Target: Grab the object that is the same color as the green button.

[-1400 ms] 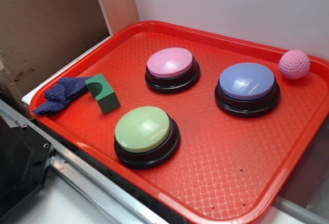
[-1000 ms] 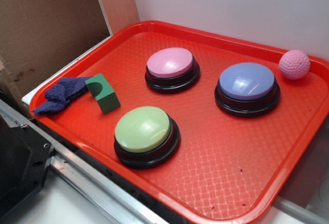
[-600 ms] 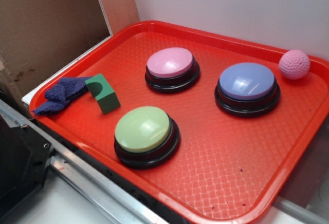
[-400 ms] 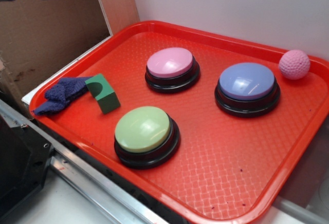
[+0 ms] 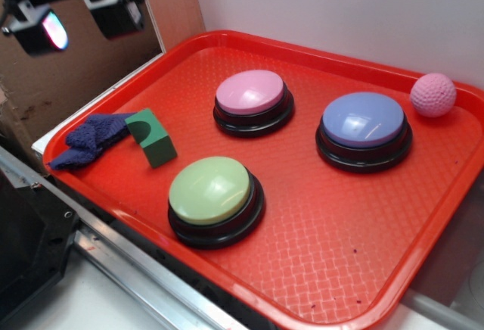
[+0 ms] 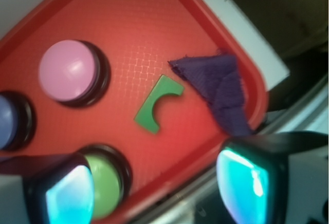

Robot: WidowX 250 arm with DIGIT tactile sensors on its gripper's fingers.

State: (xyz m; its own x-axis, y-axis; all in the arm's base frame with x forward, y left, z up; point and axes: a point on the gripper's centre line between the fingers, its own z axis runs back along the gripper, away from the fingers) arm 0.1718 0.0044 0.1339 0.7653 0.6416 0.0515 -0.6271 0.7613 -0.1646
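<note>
The red tray (image 5: 423, 216) filled most of the exterior view. On it stood the blue button (image 5: 364, 122) to the right, the pink button (image 5: 251, 94) toward the far side and the green button (image 5: 210, 191) at the near edge. The gripper (image 5: 79, 14) hung high over the far left corner, clear of everything, its two fingers spread wide apart with nothing between them. A dark blue cloth (image 5: 89, 141) lay bunched at the tray's left edge, and the green block (image 5: 152, 137) sat just beside it on the right, left of the green button and beyond it. A pink ball (image 5: 433, 94) rested at the far right.

The step in hand looked like the approach. Next, the gripper would likely need to come down over the block, line its fingers across the narrow body, and avoid the cloth.
</note>
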